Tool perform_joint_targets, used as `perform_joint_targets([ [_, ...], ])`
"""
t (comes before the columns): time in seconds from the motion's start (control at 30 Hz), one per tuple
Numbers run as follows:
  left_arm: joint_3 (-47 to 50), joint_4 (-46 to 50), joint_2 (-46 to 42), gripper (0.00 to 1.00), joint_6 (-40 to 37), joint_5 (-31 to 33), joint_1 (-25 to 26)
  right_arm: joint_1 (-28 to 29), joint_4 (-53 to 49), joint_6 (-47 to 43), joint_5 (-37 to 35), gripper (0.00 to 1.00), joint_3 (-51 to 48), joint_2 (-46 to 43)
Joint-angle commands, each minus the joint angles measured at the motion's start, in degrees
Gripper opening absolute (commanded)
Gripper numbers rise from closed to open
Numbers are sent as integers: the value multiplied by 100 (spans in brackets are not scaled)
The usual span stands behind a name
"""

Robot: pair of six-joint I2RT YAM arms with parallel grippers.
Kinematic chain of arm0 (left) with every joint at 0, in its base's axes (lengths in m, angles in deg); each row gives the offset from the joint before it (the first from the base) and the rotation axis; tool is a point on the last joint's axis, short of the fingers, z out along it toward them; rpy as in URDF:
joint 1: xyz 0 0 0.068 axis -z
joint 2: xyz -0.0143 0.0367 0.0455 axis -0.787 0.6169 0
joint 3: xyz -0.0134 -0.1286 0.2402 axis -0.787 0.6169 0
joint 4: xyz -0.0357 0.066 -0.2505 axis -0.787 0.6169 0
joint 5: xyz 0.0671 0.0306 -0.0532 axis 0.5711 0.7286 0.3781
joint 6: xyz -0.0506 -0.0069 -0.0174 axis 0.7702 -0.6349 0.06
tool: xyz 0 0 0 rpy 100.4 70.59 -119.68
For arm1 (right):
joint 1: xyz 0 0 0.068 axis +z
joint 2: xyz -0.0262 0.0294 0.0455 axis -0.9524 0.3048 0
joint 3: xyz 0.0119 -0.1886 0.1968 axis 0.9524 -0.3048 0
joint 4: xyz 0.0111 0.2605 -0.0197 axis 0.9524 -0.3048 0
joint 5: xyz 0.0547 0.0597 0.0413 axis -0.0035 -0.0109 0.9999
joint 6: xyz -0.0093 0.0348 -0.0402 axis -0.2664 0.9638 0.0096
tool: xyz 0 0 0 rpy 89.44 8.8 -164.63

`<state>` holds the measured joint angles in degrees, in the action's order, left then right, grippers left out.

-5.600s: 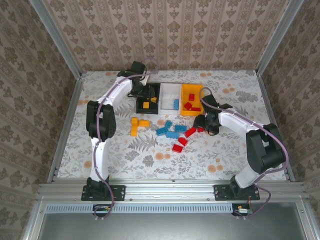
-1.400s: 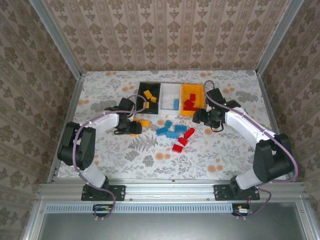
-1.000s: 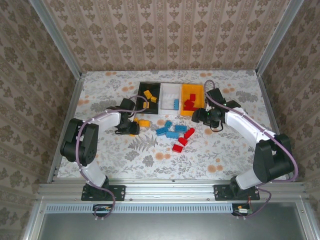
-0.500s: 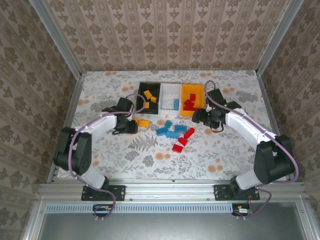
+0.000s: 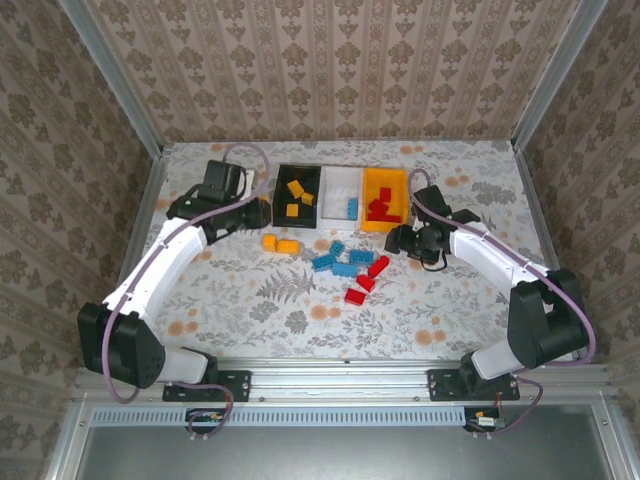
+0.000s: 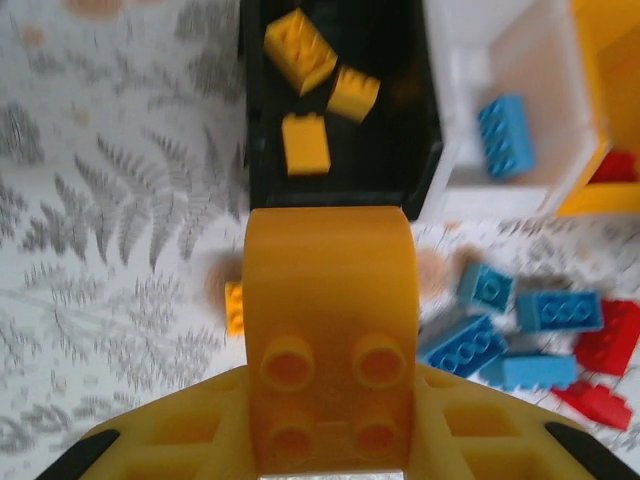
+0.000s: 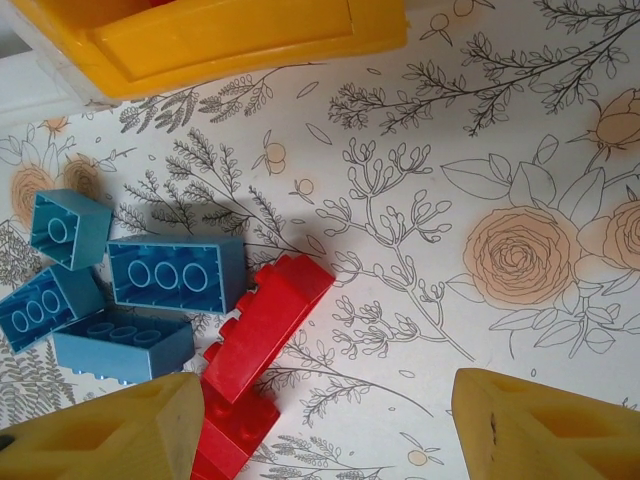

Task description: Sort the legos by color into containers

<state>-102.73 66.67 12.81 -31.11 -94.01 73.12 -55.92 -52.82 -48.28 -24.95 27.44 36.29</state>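
Patterned wallpaper closes in three sides of a floral-printed surface (image 5: 300, 300), and three bins stand in a row at its far side. Near the row's left end, the left end effector (image 5: 255, 212) is clamped narrow on an orange-yellow brick (image 6: 330, 330). The brick's studs face the wrist camera and its long axis runs straight forward out of the fingers. Directly ahead of that end effector and lower down lies the black bin (image 6: 390, 150), which holds three sorted bricks (image 6: 305, 143) of the same colour. The white bin (image 6: 452, 190), with one light blue brick (image 6: 505, 135) inside, lies ahead and to its right. The drop seems to turn on one relation: the black bin's near wall sits just forward of the held brick's tip. A short advance should therefore carry the brick over the opening, while releasing it here risks hitting the rim or the surface. The right end effector (image 7: 325, 425) stands wide with nothing between its fingers, low over the surface. A red brick (image 7: 265, 320) lies just ahead and left of its gap, long axis slanted across the fingers' line, touching a cluster of light blue bricks (image 7: 165, 273) further left. The orange-yellow bin (image 7: 230, 40) is farther ahead. The right arm is nearer the loose red pieces, while two loose orange-yellow bricks (image 5: 280, 244) lie closer to the left.
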Motion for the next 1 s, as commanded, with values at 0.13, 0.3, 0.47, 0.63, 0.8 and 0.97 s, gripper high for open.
perform_joint_targets([
  [0.13,-1919,227,1847,35,-659,64,-56,26,78,188,157,68,-422,-435],
  [0.3,-3000,362,3158,35,-768,29,-91,138,-22,223,108,68,-704,-771],
  [0.47,-3790,550,4172,34,-737,-9,-109,194,-97,292,48,68,-987,-1011],
  [0.63,-4086,545,4651,34,-671,-97,-66,242,-95,355,36,68,-1134,-1054],
  [0.8,-4181,542,4872,35,-631,-118,-39,376,-28,399,48,68,-1069,-858],
  [0.97,-4164,567,4927,44,-584,-142,-21,560,33,459,-14,68,-969,-664],
])
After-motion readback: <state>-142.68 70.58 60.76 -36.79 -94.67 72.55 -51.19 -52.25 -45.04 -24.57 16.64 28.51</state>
